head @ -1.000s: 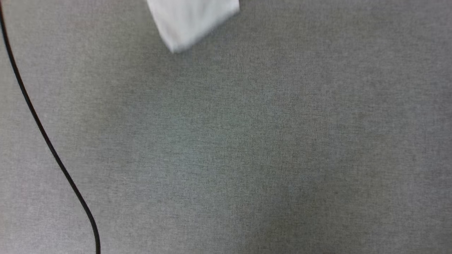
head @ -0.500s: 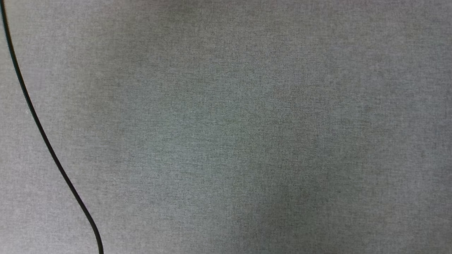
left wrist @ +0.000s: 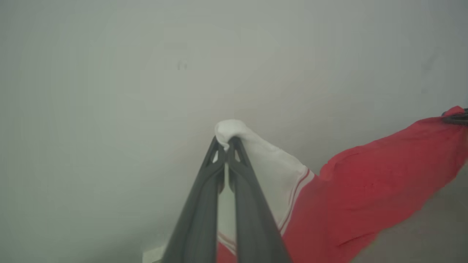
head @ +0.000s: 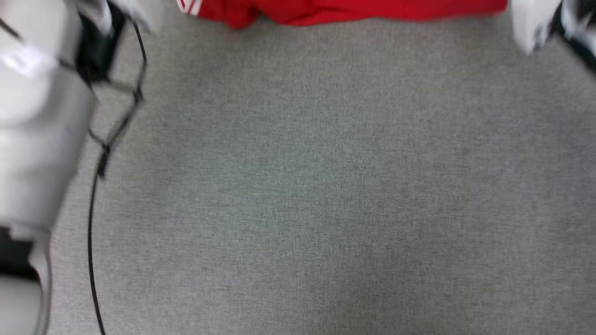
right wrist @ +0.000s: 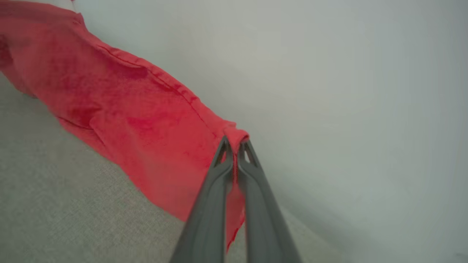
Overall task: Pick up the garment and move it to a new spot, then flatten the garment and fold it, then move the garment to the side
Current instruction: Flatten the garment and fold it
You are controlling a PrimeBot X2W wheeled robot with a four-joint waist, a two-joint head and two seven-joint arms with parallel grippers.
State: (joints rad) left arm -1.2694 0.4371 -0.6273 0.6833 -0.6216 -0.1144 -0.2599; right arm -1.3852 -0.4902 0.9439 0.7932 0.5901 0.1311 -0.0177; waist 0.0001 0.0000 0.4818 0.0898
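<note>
One red T-shirt, held by two pincers.

- Left pincer: fingers pressed together, pinching the tip of the white sleeve end. The striped trim lies just below the grip.
- Right pincer: fingers pressed together on a bunched red corner, seemingly at the hem seam.
- The shirt is strung between the two grips. Its long axis runs left to right along the far edge of the head view, beyond both arms.
- In both wrist views the cloth sags away from the grip toward the grey surface. I cannot tell whether the lower edge touches it.
- Each arm holds one end. The left forearm sits low at the left and the right arm high at the right.
- The open stretch of surface lies on the robot's side of the shirt.

Judgement: this is the carry stage, before the lay-down. Both ends need to travel together with the span kept taut, or the middle will drag and wrinkle.

Also counted: one black cable, running beside the left forearm and well apart from the cloth. The lettering on the front is not visible from here.
</note>
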